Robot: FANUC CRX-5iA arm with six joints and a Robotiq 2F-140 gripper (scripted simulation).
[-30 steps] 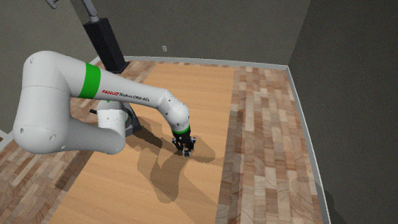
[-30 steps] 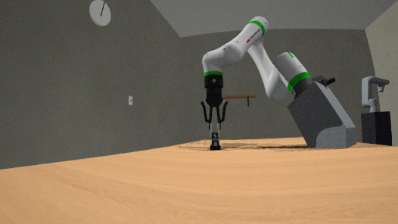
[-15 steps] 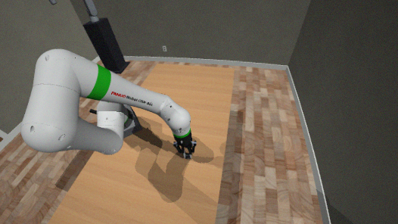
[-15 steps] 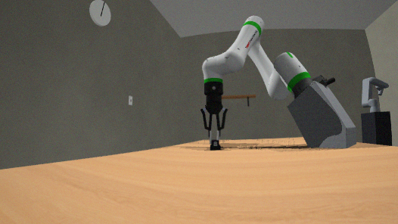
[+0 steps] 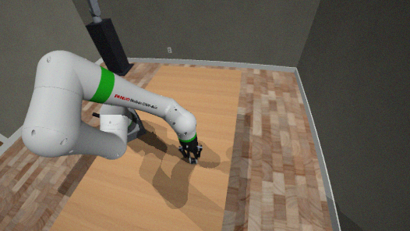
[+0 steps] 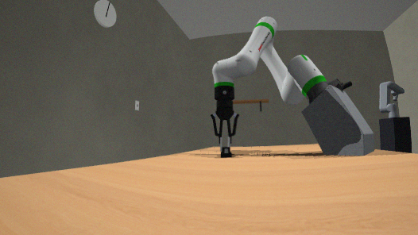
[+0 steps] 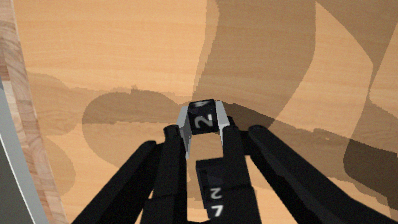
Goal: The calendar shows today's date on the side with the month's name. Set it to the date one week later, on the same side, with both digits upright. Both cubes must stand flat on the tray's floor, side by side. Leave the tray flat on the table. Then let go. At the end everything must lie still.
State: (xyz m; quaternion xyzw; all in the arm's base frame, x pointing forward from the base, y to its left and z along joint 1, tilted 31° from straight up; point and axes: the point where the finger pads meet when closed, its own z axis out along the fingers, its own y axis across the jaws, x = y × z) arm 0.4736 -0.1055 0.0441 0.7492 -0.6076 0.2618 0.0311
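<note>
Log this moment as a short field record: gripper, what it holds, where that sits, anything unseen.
gripper: shut on a dark cube
cube face toward wrist view: white 2
gripper height: low, fingertips near the table in the exterior view
below the held cube: second dark piece showing 2 and 7
tray: cannot be made out
arm pose: wrist pointing straight down

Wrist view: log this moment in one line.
gripper: shut on cube, face 2 showing | height: low over table | second cube: close by, shows 2 and 7 | tray: not seen
</note>
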